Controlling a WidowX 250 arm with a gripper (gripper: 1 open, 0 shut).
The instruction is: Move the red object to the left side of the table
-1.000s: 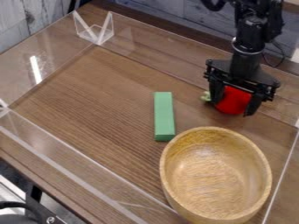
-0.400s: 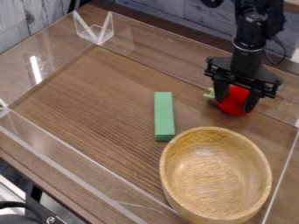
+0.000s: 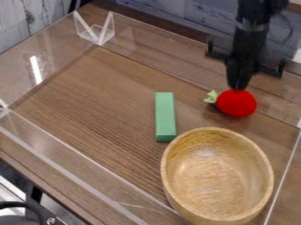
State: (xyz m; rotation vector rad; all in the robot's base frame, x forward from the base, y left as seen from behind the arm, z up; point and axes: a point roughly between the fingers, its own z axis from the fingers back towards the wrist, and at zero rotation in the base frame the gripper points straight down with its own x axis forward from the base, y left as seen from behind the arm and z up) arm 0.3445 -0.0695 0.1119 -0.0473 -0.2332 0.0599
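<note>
Your fingers are pinched together above the red fruit, which sits on the table beside the wooden bowl; rising now risks leaving it behind.

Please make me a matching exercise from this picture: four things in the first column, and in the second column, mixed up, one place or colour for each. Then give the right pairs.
Column one:
1. red toy fruit
2. green block
3. wooden bowl
4. end effector

Column two:
A. nearest to the camera, at the lower right
B. lying flat near the middle of the table
C. just above the fruit, pointing down
D. between the bowl and the far right edge

Pairs: 1-D, 2-B, 3-A, 4-C
</note>
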